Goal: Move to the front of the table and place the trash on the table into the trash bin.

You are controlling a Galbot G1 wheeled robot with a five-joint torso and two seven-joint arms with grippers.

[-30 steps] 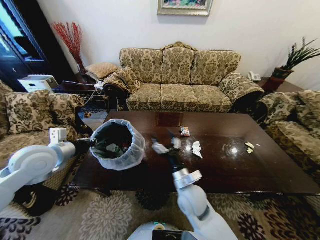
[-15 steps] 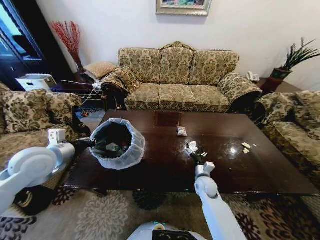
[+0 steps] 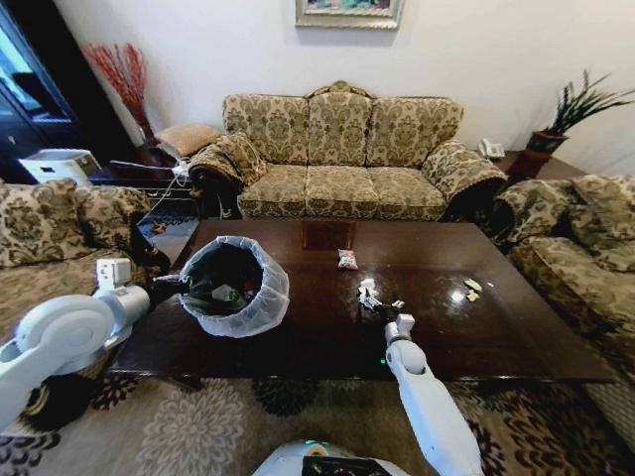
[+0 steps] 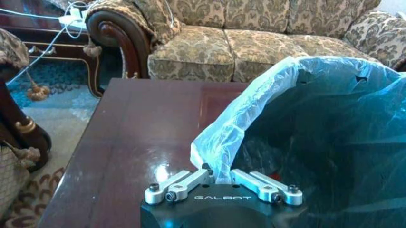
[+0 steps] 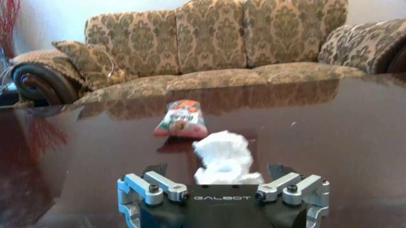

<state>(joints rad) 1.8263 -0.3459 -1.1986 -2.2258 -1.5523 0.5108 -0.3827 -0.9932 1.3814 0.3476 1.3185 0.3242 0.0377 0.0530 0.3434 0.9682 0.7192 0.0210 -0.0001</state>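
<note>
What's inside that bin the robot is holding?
The bin, held at its rim by the left gripper, has a whitish bag liner and a few dark and pale bits of rubbish in it. Its depths are too dark to make out.

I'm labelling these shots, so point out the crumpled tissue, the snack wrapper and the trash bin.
crumpled tissue [image 5: 223,154], right wrist view, its upper folds.
snack wrapper [image 5: 181,124], right wrist view, middle of the printed face.
trash bin [image 3: 260,309], head view, bag-covered near rim.

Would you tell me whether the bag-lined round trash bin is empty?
Not empty: the round dark trash bin with whitish liner already holds several litter pieces inside.
</note>
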